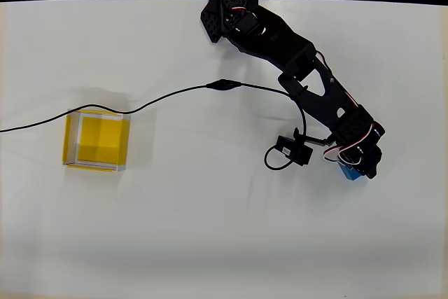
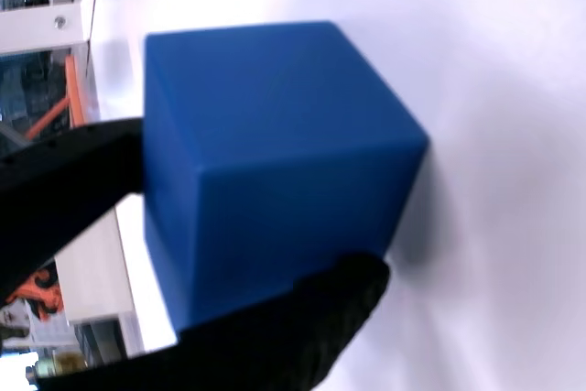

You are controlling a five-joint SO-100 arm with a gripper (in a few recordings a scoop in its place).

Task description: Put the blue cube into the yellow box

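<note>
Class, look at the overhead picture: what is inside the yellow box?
The yellow box holds nothing: its bare yellow floor shows. The blue cube lies elsewhere, mostly covered by the gripper.

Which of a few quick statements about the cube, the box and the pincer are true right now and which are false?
1. The blue cube sits between the fingers of the pincer. True, as the wrist view shows.
2. The blue cube lies inside the yellow box. False: in the overhead view the cube is at the right, under the arm's end, and the box stands far off at the left.
3. A black cable runs across the table past the box's upper edge. True.
4. The yellow box lies tipped on its side. False: it stands open side up, its yellow floor showing.
5. The cube is red. False: it is bright blue.
</note>
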